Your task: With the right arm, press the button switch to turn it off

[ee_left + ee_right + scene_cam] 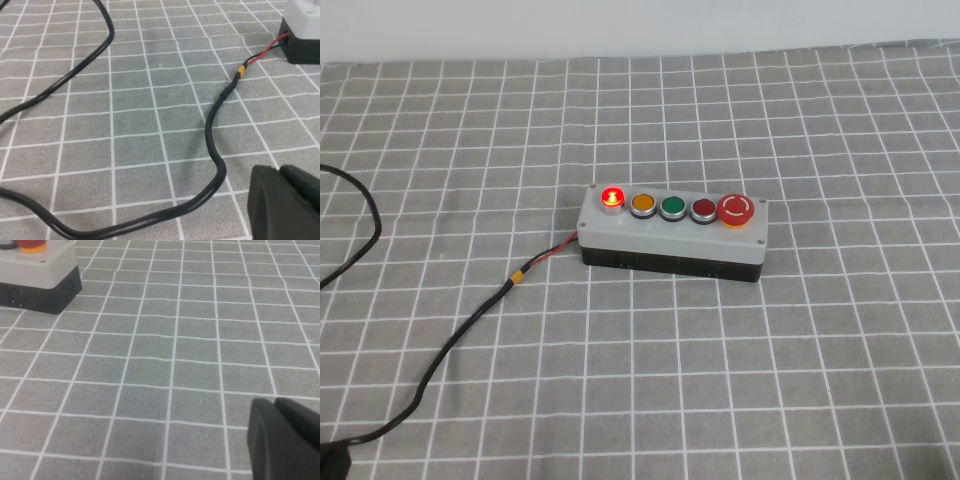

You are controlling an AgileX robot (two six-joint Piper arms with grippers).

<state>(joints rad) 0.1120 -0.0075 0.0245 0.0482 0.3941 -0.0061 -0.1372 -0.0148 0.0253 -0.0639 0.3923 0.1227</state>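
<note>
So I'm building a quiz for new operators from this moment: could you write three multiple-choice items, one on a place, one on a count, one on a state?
1. Where does the cable leave the button switch?
A. its left end
B. its right end
C. its top

2. How many round buttons are on the switch?
A. three
B. five
C. seven

3. Which button is lit?
A. the green button
B. the big red mushroom button
C. the leftmost red button

Answers: 1 A, red wires exit the left end in the high view. 2 B, five sit in a row. 3 C, it glows brightly.

The left gripper and right gripper show only as dark edges in their wrist views, away from the switch.
</note>
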